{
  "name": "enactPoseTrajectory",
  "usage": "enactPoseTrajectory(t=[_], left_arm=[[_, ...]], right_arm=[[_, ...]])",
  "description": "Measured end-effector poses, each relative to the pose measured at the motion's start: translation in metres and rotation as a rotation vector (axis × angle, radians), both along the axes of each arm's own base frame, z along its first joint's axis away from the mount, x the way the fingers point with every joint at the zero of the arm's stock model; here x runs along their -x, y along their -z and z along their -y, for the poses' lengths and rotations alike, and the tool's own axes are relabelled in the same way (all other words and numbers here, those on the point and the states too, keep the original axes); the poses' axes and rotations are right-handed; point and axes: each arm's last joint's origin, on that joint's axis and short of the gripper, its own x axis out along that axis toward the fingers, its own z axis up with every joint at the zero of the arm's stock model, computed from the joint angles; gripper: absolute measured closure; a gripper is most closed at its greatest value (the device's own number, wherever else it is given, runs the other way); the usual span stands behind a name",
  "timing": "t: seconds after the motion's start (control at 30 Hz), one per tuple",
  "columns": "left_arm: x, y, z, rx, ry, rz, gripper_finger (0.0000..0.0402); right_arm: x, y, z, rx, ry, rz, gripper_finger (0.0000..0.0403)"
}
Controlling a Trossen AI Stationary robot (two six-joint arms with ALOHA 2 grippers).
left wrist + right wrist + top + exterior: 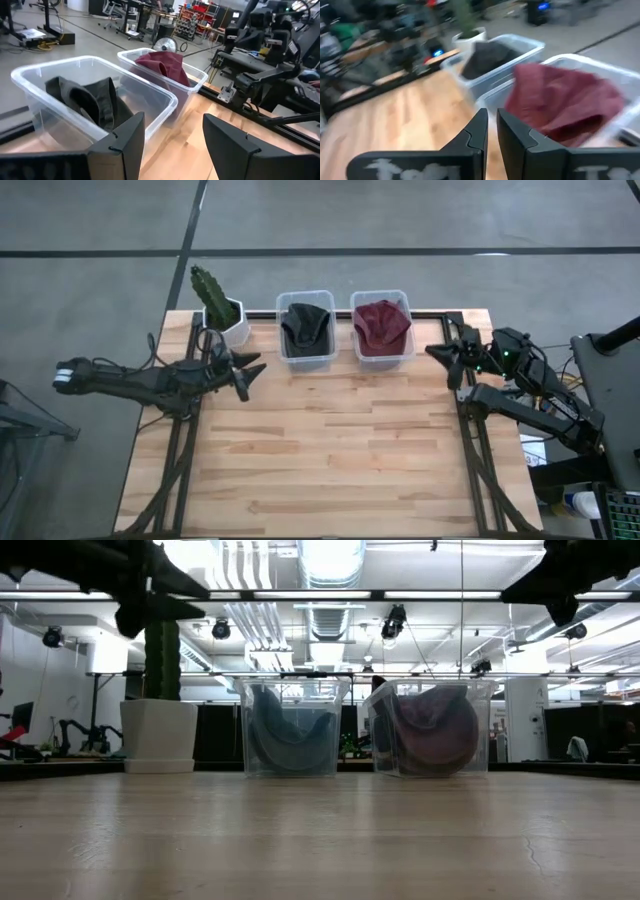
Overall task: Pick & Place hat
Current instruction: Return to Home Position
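A dark grey hat (305,327) lies crumpled in the left clear plastic bin (284,352), and a maroon hat (381,326) lies in the right clear bin (408,350). Both bins stand at the table's far edge; the low view shows the grey hat (290,735) and the maroon hat (440,735) through their walls. My left gripper (248,376) hovers open over the table, left of the grey hat's bin (165,97), touching nothing. My right gripper (447,360) hangs shut above the table's right side, right of the maroon hat (565,107).
A cactus in a white pot (222,312) stands at the far left corner, beside the grey hat's bin and close to my left gripper. Black rails (468,440) run along the table's left and right sides. Bare wood (330,450) stretches from the bins to the near edge.
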Motion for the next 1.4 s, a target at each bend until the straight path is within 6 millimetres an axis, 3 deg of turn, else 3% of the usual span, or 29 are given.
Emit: enactPoseTrajectory(t=[0.2,0.43,0.8,1.27,1.4], left_arm=[[0.009,0.016,0.0,0.003,0.025,0.011,0.0209],[0.016,0.025,0.0,-0.046,0.029,0.032,0.0209],[0.032,0.036,0.002,-0.111,0.164,0.13,0.0209],[0.038,0.08,0.002,-0.077,0.172,0.184,0.0209],[0.038,0.083,0.002,-0.047,0.174,0.167,0.0209]], right_arm=[[-0.002,0.017,-0.001,-0.011,-0.068,0.002,0.0367],[-0.007,0.038,0.002,0.099,-0.073,0.159,0.0367],[-0.005,0.074,-0.002,0.105,-0.152,0.321,0.0367],[-0.012,0.103,0.006,0.056,-0.054,0.243,0.0367],[-0.014,0.113,0.008,0.053,-0.024,0.229,0.0367]])
